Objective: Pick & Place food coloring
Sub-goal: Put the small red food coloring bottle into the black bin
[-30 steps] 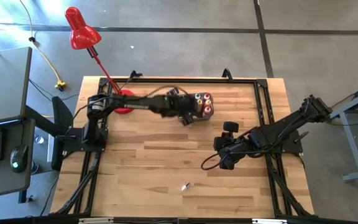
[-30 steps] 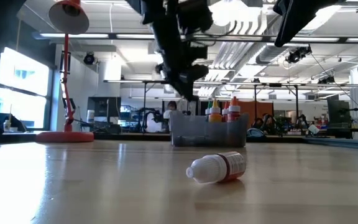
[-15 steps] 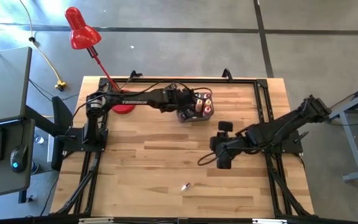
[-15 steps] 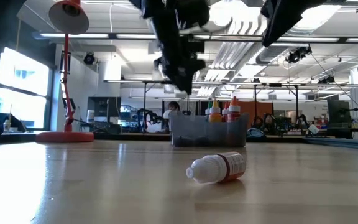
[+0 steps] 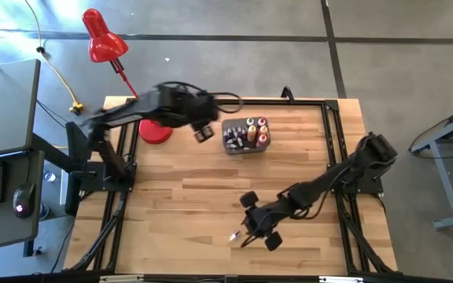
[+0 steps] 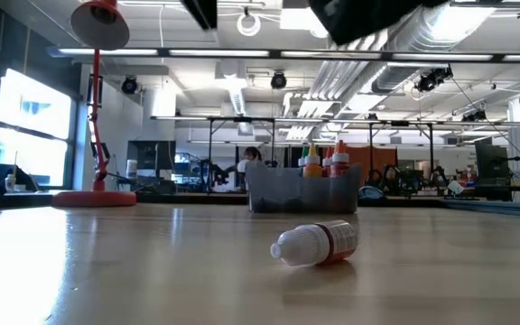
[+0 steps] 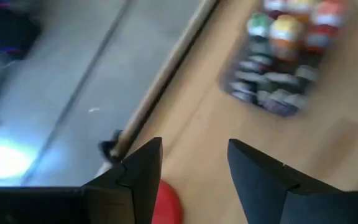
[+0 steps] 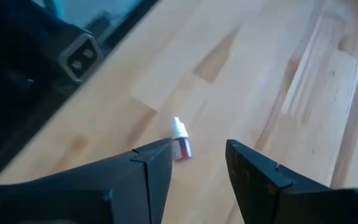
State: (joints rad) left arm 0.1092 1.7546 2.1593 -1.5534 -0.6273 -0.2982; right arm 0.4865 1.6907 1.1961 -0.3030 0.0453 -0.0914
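One small food coloring bottle [image 5: 235, 235] with a white cap and red label lies on its side on the table near the front; it also shows in the low view [image 6: 317, 243] and the right wrist view [image 8: 180, 142]. Several more bottles [image 5: 252, 132] stand in the dark grey tub [image 5: 234, 146] at the far middle. My right gripper [image 5: 252, 223] is open, just right of the loose bottle and above it; its fingers [image 8: 143, 163] point at it without touching. My left gripper [image 5: 204, 132] is open and empty, left of the tub [image 7: 272, 93].
A red desk lamp stands with its base [image 5: 155, 132] at the table's far left, close to my left gripper; the base also shows in the left wrist view [image 7: 168, 203]. Black frame rails [image 5: 329, 118] run along the table's edges. Bare wood lies between tub and loose bottle.
My left gripper has drawn back from over the tub toward the table's left edge and has risen to the top edge of the low view. My right gripper has swung from the table's middle toward the near edge and left, toward the loose bottle. The bottle and the tub have stayed put.
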